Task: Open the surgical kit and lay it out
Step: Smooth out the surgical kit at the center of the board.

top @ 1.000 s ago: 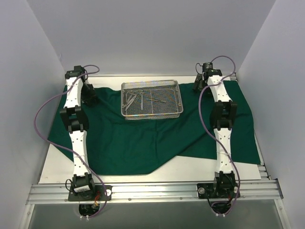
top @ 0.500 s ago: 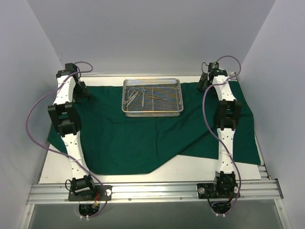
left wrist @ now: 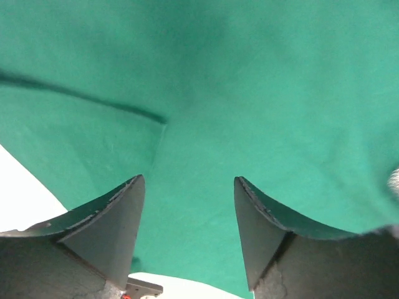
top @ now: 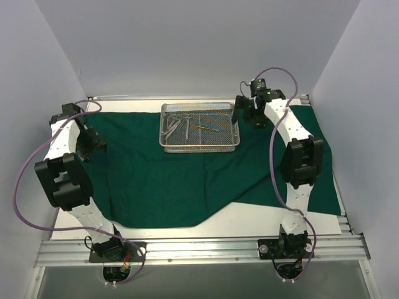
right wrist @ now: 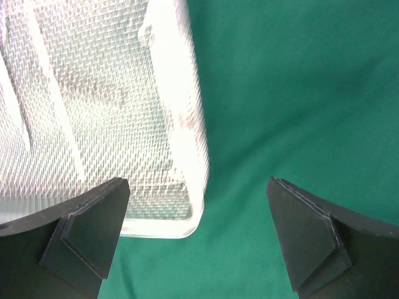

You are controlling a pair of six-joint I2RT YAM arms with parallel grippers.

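The dark green drape (top: 187, 180) lies spread over the table. The silver wire-mesh tray (top: 232, 142) stands on it at the back centre, with several steel scissors and tweezers (top: 182, 124) inside. My left gripper (top: 93, 142) is open and empty over the drape's left part; the left wrist view shows its jaws (left wrist: 188, 179) apart above creased green cloth (left wrist: 249, 93). My right gripper (top: 240, 116) is open beside the tray's right end. In the right wrist view (right wrist: 198, 180) a corner of the tray (right wrist: 187, 221) lies between the jaws, toward the left finger.
White table (top: 249, 221) shows at the front, where the drape's near edge runs diagonally, and at the left (left wrist: 25, 193). White walls close in at the back and on both sides. Purple cables loop off both arms.
My left arm has swung left and nearer, off the drape's back left corner. My right gripper has moved left to the tray's right end.
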